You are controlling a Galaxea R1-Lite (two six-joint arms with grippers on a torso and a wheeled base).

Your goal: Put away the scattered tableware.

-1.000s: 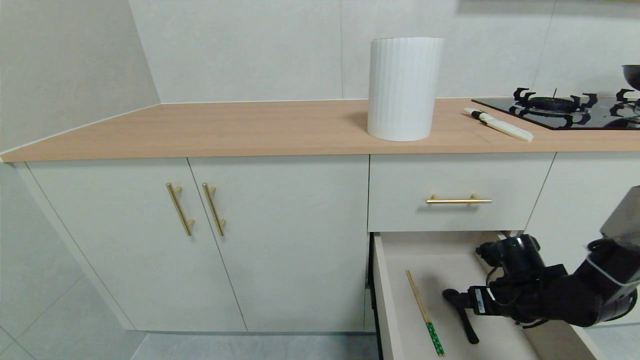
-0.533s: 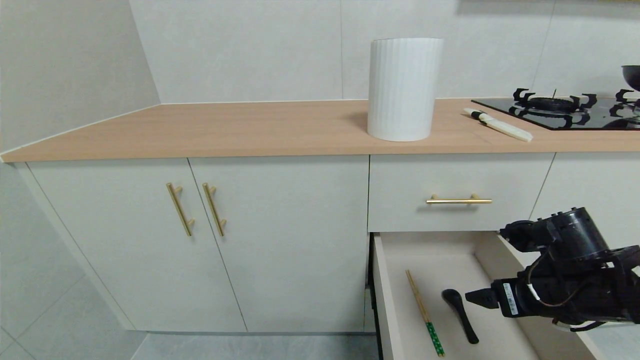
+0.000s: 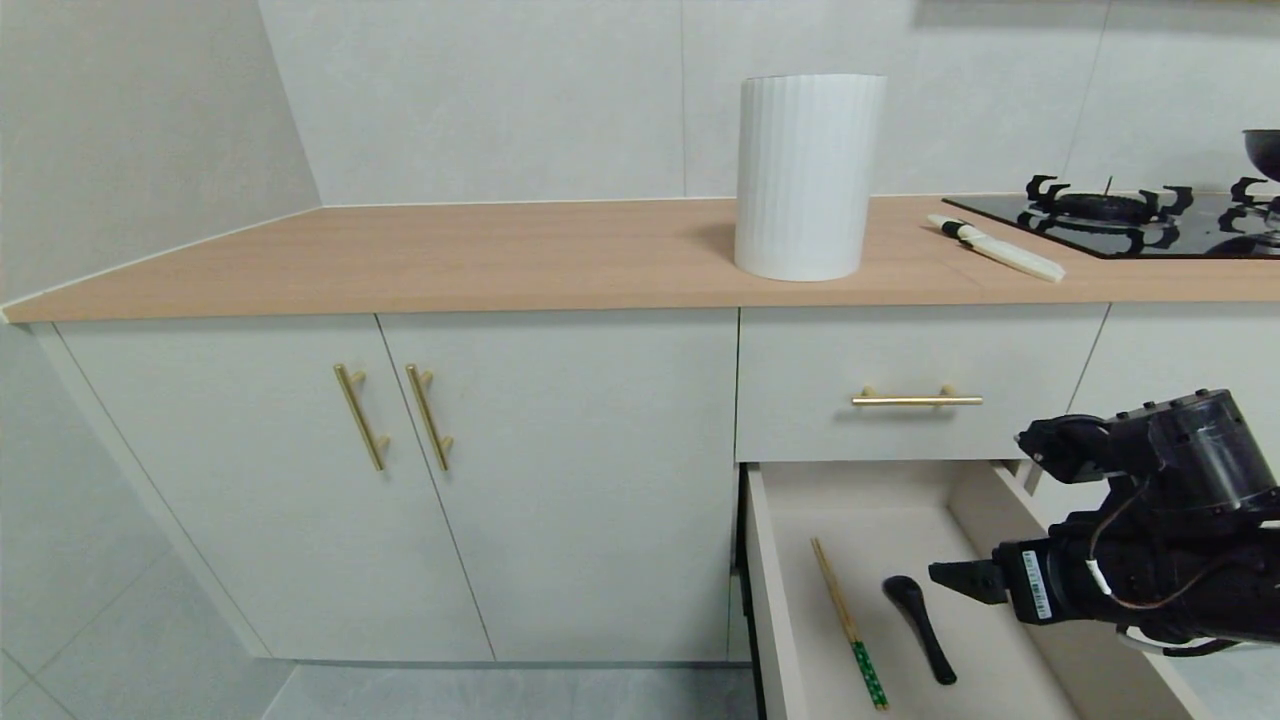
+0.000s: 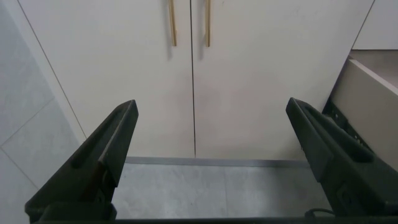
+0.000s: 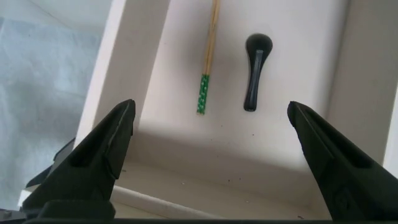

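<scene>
Head view: drawer (image 3: 765,585) open, chopsticks (image 3: 848,625) and spoon (image 3: 918,628) lying inside, right gripper (image 3: 965,580) above them. Knife (image 3: 995,248) on counter (image 3: 500,255) beside stove (image 3: 1120,215), likely next pick, needs lift to counter.
Left wrist view: left gripper (image 4: 211,109) spread, empty, facing cupboard doors (image 4: 193,74).
Right wrist view: right gripper spread wide, empty.

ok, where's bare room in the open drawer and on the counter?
Drawer: bare at the back, behind chopsticks and spoon, plus a strip between its left wall and the chopsticks. Right end effector hangs over the right side. Counter: bare from the left corner to the canister; tighter between canister, knife and stove.
</scene>
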